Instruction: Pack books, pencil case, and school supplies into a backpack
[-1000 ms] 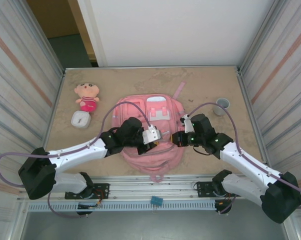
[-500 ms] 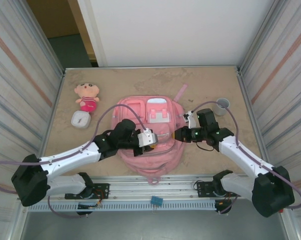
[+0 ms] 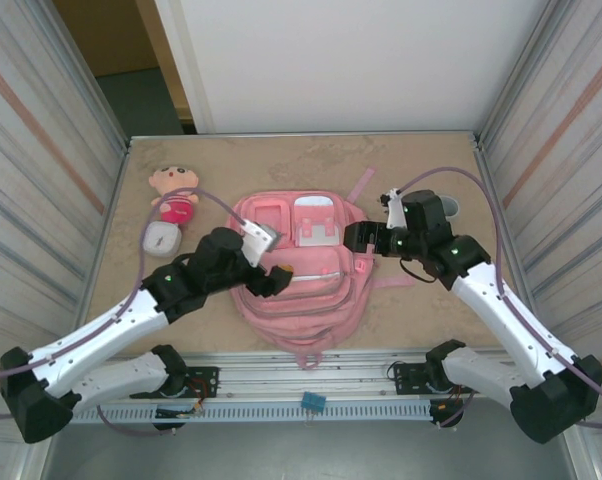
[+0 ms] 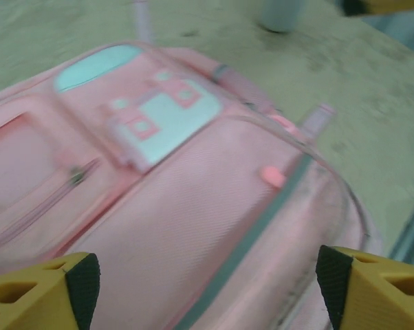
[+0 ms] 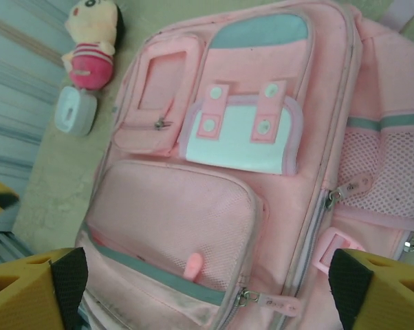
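1. Top external view: I see the pink backpack (image 3: pixel 303 285) lying flat mid-bench (image 3: pixel 231 165), front pockets facing up.
2. Left wrist view: the left fingers (image 4: pixel 45 289) stand wide apart over the backpack's lower front, holding nothing.
3. Right wrist view: the right fingers (image 5: pixel 38 285) are likewise wide and empty, over the backpack.

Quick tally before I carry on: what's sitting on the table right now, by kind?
Pink fabric backpack: 1
Pink-and-tan plush doll: 1
Small white rounded box: 1
Short grey cylinder: 1
Total: 4
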You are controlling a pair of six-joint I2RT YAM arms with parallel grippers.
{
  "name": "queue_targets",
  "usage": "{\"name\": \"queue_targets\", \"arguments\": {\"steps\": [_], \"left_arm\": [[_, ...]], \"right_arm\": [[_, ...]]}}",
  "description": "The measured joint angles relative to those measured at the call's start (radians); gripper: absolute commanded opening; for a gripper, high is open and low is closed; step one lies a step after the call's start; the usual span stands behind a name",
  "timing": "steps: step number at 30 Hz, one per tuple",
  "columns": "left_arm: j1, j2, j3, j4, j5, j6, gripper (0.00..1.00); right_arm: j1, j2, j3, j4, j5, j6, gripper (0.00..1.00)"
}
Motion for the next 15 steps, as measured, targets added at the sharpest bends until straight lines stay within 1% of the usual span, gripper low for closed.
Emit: {"name": "queue_targets", "arguments": {"steps": [3,7,12,15], "left_arm": [[0.059,-0.015,0.002,-0.074,-0.035,-0.105,0.86],[0.085,-0.018,-0.030,-0.104,-0.039,-0.182,0.84],[0.079,-0.014,-0.106,-0.052,0.026,-0.228,0.85],[0.074,0.012,-0.112,-0.039,0.029,-0.250,0.84]], "right_arm": [[0.054,0.047,0.011,-0.042,0.044,0.000,0.90],[0.095,0.129,-0.002,-0.069,0.054,0.008,0.88],[0.112,0.187,-0.088,0.005,-0.028,0.090,0.82],[0.167,0.223,-0.127,0.062,-0.061,0.151,0.77]]}}
